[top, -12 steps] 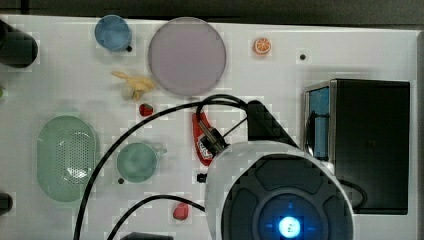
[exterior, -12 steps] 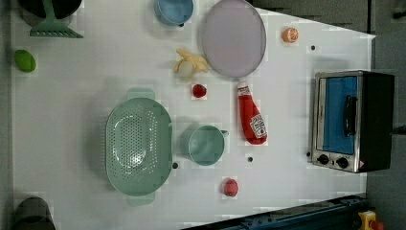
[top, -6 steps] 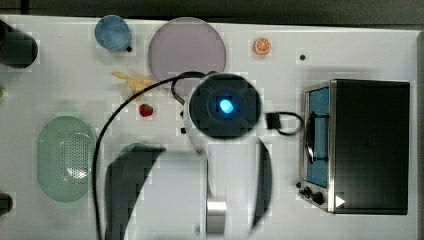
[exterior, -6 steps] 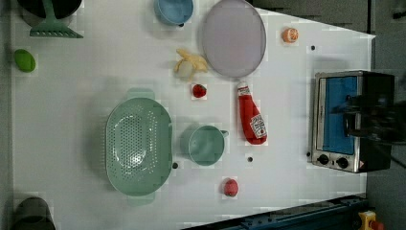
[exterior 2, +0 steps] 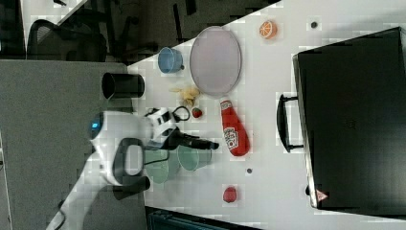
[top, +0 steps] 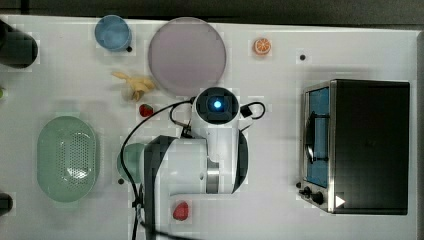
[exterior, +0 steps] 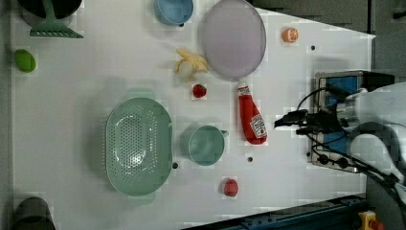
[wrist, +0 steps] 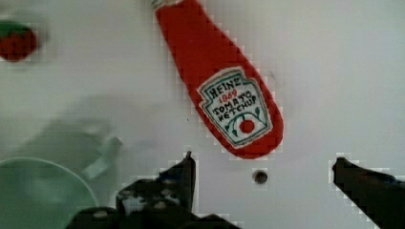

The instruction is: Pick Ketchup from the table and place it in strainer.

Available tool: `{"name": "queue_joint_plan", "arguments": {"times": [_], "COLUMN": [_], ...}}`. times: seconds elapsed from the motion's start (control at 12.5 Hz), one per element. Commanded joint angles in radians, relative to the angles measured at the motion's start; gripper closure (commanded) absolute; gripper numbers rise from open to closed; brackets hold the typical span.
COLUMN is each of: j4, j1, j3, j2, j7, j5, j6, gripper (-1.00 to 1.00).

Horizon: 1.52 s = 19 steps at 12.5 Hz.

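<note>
The Ketchup (exterior: 251, 117) lies flat on the white table, a red bottle with its white cap toward the purple plate (exterior: 233, 38). It also lies red and labelled in the right view (exterior 2: 233, 129) and the wrist view (wrist: 219, 81). My gripper (wrist: 261, 164) hangs open above the table just off the bottle's base, with nothing between its fingers. In the left view the gripper (exterior: 287, 122) is to the right of the bottle. The mint-green strainer (exterior: 139, 101) stands empty beyond the green mug (exterior: 206, 145), at the top view's left (top: 66, 120).
A toaster oven (top: 360, 145) stands at the top view's right. A strawberry (exterior: 199, 90), a peeled banana (exterior: 191, 64) and a blue cup (exterior: 173, 9) lie near the plate. A small red fruit (exterior: 231, 187) sits near the front edge, an orange slice (exterior: 290, 34) far back.
My arm has swung in over the middle of the table, bringing the gripper close beside the Ketchup's base. The bottle has not moved.
</note>
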<state>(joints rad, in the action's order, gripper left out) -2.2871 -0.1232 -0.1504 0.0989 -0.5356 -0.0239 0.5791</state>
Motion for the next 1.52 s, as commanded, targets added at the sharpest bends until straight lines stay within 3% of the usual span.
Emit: {"name": "queue_joint_plan", "arguments": {"times": [0.08, 0.4, 0.64, 1.2, 1.28, 1.52], "j4": [0.005, -0.021, -0.024, -0.027, -0.026, -0.018], "j1": [0.009, 0.011, 0.012, 0.013, 0.013, 0.012], "j3": [0.0, 0.0, 0.0, 0.001, 0.001, 0.004], "j2": [0.021, 0.127, 0.204, 0.328, 0.332, 0.323], "j7": [-0.289, -0.388, -0.389, -0.388, -0.389, -0.388], "j5": [-0.004, 0.014, 0.066, 0.067, 0.067, 0.067], "j6": [0.103, 0.254, 0.313, 0.427, 0.427, 0.425], "gripper": [-1.0, -1.0, -1.0, -1.0, -0.93, -0.25]}}
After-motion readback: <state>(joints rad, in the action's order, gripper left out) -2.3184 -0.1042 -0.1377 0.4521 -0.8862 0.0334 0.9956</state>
